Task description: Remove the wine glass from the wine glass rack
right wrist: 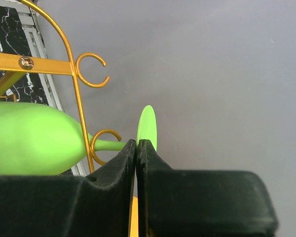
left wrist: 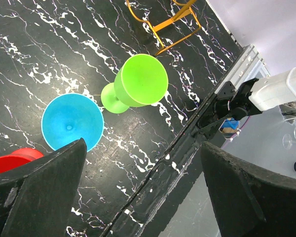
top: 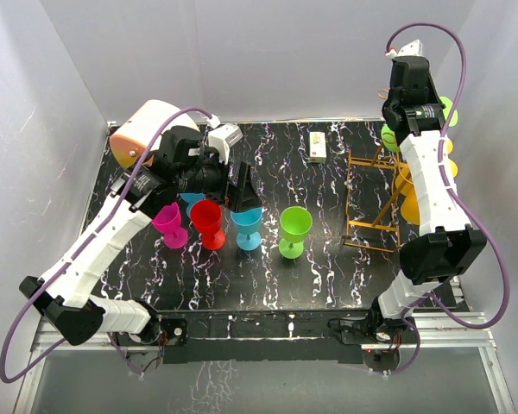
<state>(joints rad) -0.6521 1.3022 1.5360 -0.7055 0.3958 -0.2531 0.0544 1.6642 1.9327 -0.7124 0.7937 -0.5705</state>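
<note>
**Right pincer closed on the lime glass at the rack**

The wine glass (right wrist: 34, 138) hangs sideways on the wine glass rack (top: 350, 190), which stands at the 3 o'clock edge of the black marbled table (top: 268, 285). In the right wrist view its lime bowl lies at 9 o'clock and its thin stem passes through a curled gold loop. Its round foot shows edge-on just past that loop.

The right gripper (right wrist: 137, 143) is drawn in to a hairline slit. Its fingertips (right wrist: 119, 160) meet at the lower rim of the foot, where the stem joins it, and they nip the glass there. From above, the right arm reaches up to about 1 o'clock, over the top of the rack. Yellow-orange glasses (top: 410, 203) hang lower on the frame.

The left gripper (top: 242, 194) hovers spread wide with nothing between its fingers (left wrist: 44, 192). It is over a row of upright glasses near the table's centre: pink (top: 168, 222), red (top: 208, 217), blue (top: 247, 224) and green (top: 294, 226). A cream-and-orange drum (top: 142, 129) sits at 10 o'clock and a small white box (top: 319, 147) near 12 o'clock.
</note>
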